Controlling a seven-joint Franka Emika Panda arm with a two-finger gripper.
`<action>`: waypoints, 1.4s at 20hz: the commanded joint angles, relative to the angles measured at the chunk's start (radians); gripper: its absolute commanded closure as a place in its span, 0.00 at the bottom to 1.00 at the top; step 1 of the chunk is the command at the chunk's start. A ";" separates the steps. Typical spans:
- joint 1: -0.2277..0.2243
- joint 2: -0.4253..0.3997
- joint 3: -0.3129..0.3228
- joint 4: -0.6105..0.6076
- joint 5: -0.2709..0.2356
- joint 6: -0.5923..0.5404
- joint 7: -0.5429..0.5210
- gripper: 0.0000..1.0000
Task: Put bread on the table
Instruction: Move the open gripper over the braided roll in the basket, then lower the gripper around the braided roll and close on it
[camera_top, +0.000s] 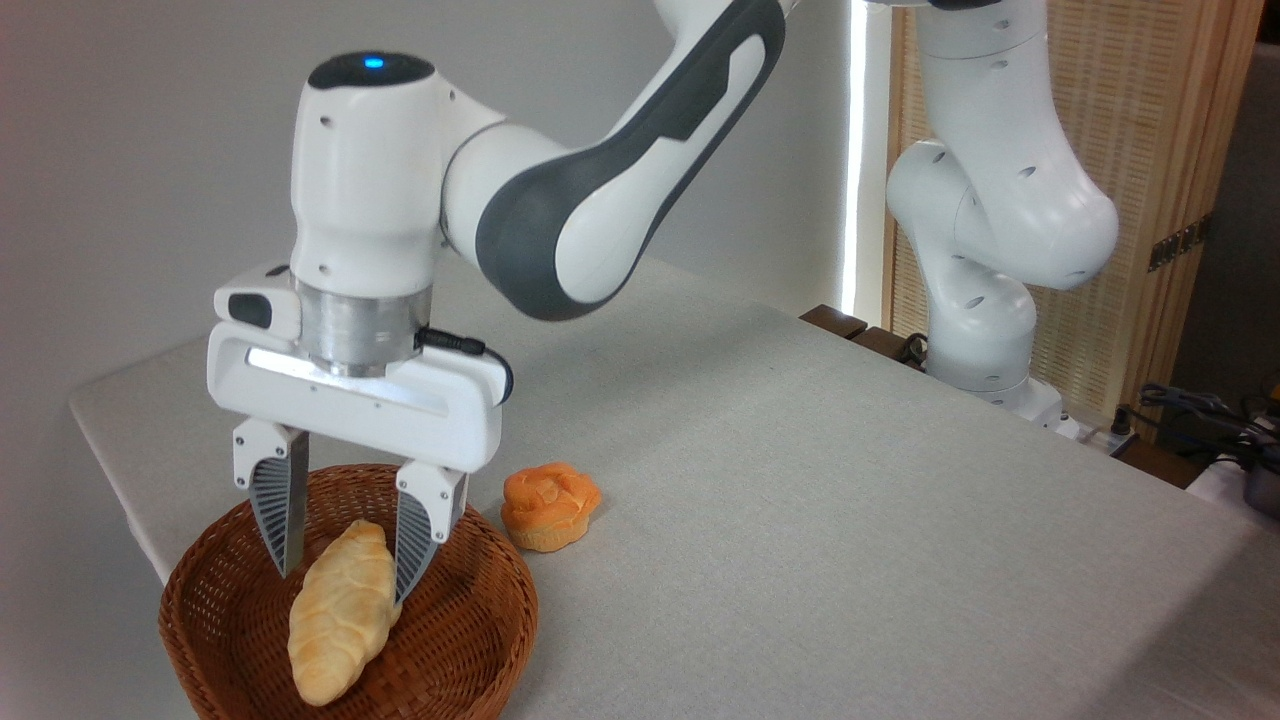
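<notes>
Gripper (345, 578) hangs over the wicker basket (470, 640), jaws spread wide, straddling the upper end of the bread (340, 610), nothing gripped. Bread lies in the basket, long axis running from lower left near the rim up toward the fingers, tapered end pointing up-right. For a good grasp: lower more, close across the short width nearer mid-loaf, then lift clear of the rim and move to the bare table (800, 520), away from the orange bun (550, 505).

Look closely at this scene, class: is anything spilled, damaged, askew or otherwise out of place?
Nothing spilled or damaged. The bread lies aslant in the wicker basket, one end propped near the rim. The orange bun sits alone on the table beside the basket. The open gripper straddles the bread's upper end.
</notes>
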 joint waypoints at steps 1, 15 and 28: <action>-0.004 0.032 -0.014 0.009 0.003 0.023 -0.009 0.00; -0.004 0.071 -0.037 0.020 0.013 0.089 -0.013 0.00; -0.006 0.095 -0.058 0.018 0.149 0.086 -0.004 0.00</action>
